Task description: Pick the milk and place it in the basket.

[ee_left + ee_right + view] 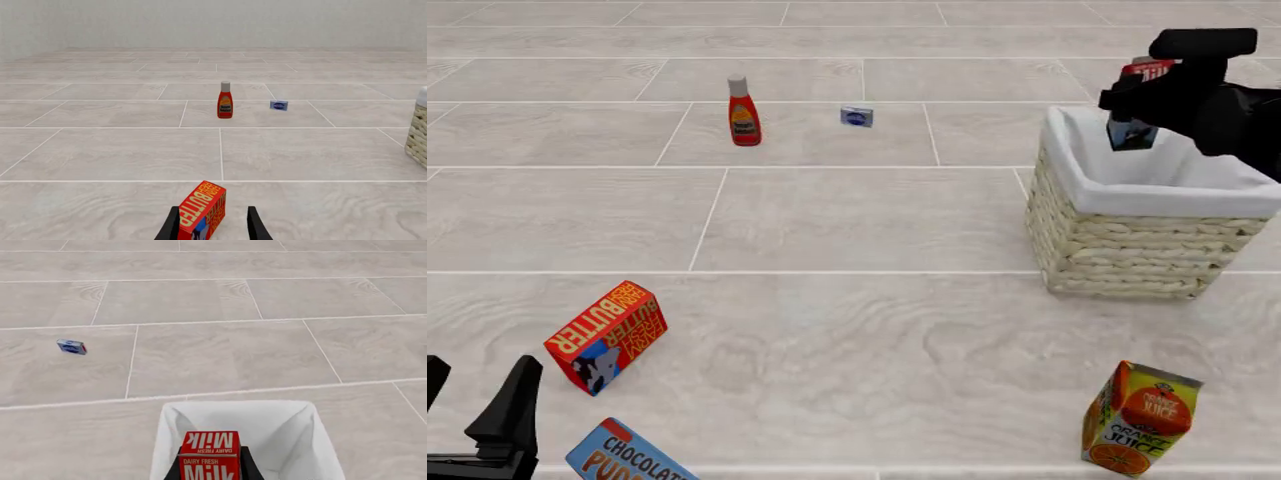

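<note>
Right fingers: the right gripper has its black fingers pinching the small gable-top milk carton, red above with white "MILK" lettering, one on each side of it.
Milk: carried upright in the air at the far right of the scene, over the far part of the large cream woven wicker basket with white cloth lining; in the right wrist view the lining's opening lies directly beneath the carton.
Step in hand: transport looks finished and placement is beginning, since the carton hangs above the opening, not yet inside.
Next move: probably lowering the carton straight down past the rim, then spreading the fingers; staying centred would keep it off the cloth edge.
Left fingers: the left gripper is spread and holds nothing, low at the near left.
Nearby things: the tilted red "BUTTER" box lies on the floor just beyond the left gripper; the orange juice carton stands near right, well apart from the basket.
</note>
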You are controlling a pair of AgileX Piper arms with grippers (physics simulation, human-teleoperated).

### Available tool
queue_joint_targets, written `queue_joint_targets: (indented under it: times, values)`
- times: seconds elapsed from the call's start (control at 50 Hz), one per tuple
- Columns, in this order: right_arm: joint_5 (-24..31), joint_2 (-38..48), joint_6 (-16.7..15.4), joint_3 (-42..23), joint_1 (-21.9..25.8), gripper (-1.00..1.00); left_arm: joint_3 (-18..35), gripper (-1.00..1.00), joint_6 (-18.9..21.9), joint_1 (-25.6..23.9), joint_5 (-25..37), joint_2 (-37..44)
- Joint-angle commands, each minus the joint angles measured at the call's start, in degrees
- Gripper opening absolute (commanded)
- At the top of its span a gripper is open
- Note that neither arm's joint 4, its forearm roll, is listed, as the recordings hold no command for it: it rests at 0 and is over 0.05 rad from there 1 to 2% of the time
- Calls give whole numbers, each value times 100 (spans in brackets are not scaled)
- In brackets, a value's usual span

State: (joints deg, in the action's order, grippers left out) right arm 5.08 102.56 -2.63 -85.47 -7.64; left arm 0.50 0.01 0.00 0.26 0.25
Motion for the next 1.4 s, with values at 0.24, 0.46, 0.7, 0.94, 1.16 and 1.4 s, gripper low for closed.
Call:
queue_joint_targets:
  times: [0.24,0.46,0.7,0.94,1.16,1.4]
  values:
    - [220,590,78,-586,-261,-100,0,100,2,0,2,2]
    - [317,836,81,-795,-309,-100,0,100,1,0,2,2]
    - [193,1060,156,-682,-381,-100,-22,100,0,-5,-8,-16]
    - [189,1273,168,-720,-407,-100,-19,100,0,-5,-5,-17]
    - [182,1382,193,-772,-439,-100,-32,100,0,-5,-18,-14]
    - [190,1404,184,-753,-478,-100,-23,100,-1,-4,-10,-16]
